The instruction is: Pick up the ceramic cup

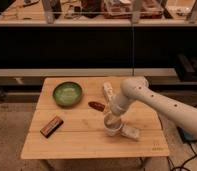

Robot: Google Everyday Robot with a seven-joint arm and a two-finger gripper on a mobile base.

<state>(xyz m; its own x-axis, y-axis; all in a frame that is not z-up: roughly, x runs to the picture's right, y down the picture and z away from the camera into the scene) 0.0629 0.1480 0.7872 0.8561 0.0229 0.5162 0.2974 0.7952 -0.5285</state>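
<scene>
The ceramic cup (111, 129) is small, round and white. It stands on the wooden table (82, 145), right of the middle. My gripper (112, 119) hangs down at a slant from the white arm (157, 102), which comes in from the right. The gripper sits right over the cup's rim and hides part of the rim. I cannot tell whether it touches the cup.
A flat white block (131, 132) lies just right of the cup. A green bowl (67, 93) is at the back left, and a red-brown packet (96, 105) is in the middle. A white bottle-like item (108, 90) lies behind the gripper. A brown bar (51, 126) is at the front left.
</scene>
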